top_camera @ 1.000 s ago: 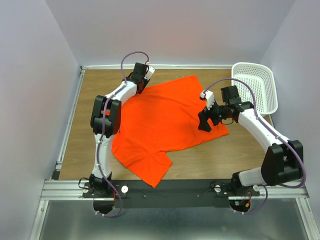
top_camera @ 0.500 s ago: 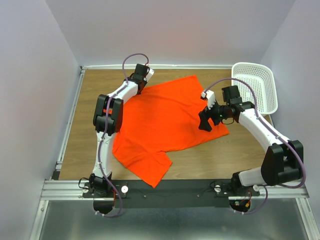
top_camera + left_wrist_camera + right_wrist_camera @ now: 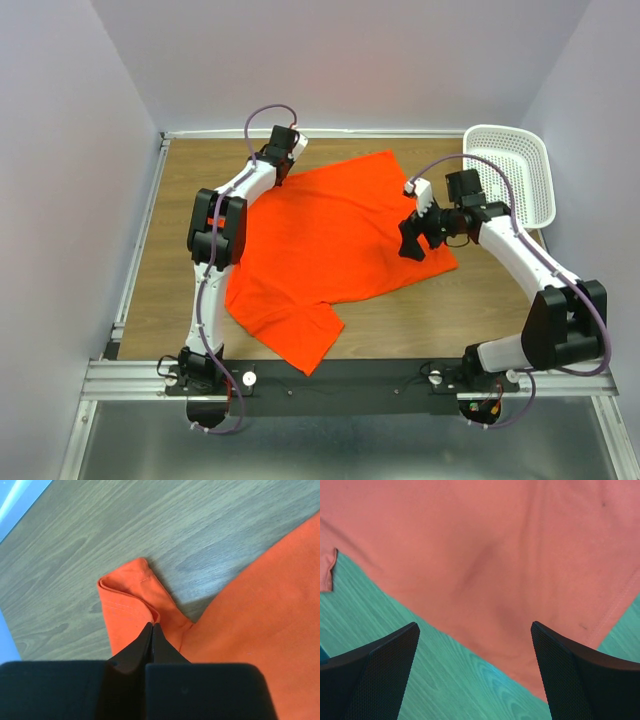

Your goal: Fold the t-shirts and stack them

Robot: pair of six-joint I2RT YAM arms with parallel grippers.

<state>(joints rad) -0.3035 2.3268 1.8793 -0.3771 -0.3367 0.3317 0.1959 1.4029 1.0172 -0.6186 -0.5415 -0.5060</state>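
Left gripper (image 3: 151,628) has its jaws pressed fully together, with the tips meeting on a folded sleeve (image 3: 128,588) of the t-shirt (image 3: 260,605). Orange fabric bunches up to the tips, which indicates a pinch on the sleeve hem. In the top view this gripper (image 3: 276,176) sits at the far left corner of the garment, with the arm reaching out over the left side of the table (image 3: 170,250).

Right gripper (image 3: 474,625) is spread wide and holds nothing. Its two dark fingers (image 3: 375,670) frame the garment's edge, where orange cloth (image 3: 485,545) meets bare wood (image 3: 445,685). In the top view it (image 3: 410,245) hangs over the right side of the t-shirt (image 3: 330,240); it is not in contact with the cloth.

The t-shirt lies spread mostly flat across the middle of the wooden table, set at an angle, with one sleeve (image 3: 300,340) pointing toward the near edge. A white lattice basket (image 3: 510,170) stands at the far right corner of the table, apart from the garment.
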